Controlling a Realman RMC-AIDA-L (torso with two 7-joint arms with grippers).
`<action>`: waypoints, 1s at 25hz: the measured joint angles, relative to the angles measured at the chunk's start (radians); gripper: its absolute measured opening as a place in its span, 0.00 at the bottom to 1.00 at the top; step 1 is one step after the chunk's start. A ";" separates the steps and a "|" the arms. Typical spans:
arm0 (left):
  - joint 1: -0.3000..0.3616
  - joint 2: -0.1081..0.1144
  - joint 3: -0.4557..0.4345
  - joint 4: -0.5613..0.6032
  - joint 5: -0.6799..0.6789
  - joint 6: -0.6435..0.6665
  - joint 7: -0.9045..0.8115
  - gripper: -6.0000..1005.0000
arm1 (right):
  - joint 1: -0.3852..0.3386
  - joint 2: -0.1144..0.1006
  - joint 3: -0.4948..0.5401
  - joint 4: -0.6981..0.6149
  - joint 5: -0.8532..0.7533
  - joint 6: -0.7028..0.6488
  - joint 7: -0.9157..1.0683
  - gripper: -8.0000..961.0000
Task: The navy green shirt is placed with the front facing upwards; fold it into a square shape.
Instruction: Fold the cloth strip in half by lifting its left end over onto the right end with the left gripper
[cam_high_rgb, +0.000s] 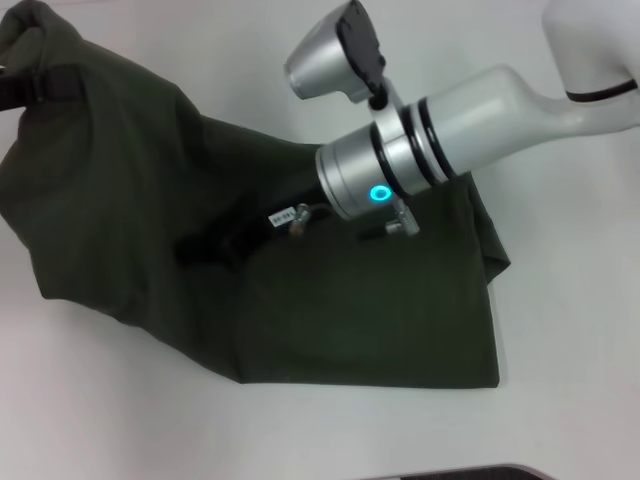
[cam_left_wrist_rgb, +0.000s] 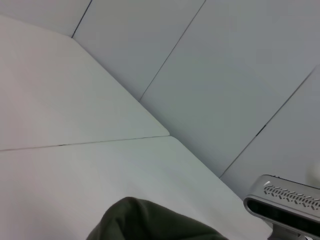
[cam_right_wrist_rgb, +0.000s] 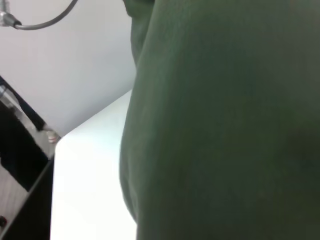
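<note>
The navy green shirt (cam_high_rgb: 330, 310) lies on the white table (cam_high_rgb: 560, 330), partly folded, with its lettering and collar label hidden. Its left part is bunched and raised toward the top left of the head view. My left gripper (cam_high_rgb: 35, 85) shows there as a dark strip shut on the lifted cloth. A corner of the shirt (cam_left_wrist_rgb: 150, 222) shows in the left wrist view. My right arm reaches in from the upper right, and its gripper (cam_high_rgb: 210, 243) sits low in a fold at the shirt's middle. Cloth (cam_right_wrist_rgb: 225, 125) fills most of the right wrist view.
The white table extends around the shirt on all sides. In the left wrist view a grey panelled wall (cam_left_wrist_rgb: 225, 75) stands behind the table (cam_left_wrist_rgb: 75, 150). The right wrist camera housing (cam_left_wrist_rgb: 285, 202) shows there too. A table edge (cam_right_wrist_rgb: 55, 150) and dark floor show in the right wrist view.
</note>
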 joint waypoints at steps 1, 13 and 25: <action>-0.001 0.000 0.000 0.000 0.000 0.000 0.000 0.10 | 0.011 0.000 0.001 0.008 0.000 0.013 0.001 0.04; 0.005 0.000 -0.006 -0.002 0.004 -0.012 0.001 0.10 | 0.023 -0.008 0.011 0.026 0.005 0.034 0.019 0.04; 0.043 0.013 -0.017 0.008 0.007 -0.029 -0.001 0.10 | -0.128 -0.019 0.071 -0.120 0.011 -0.034 0.036 0.05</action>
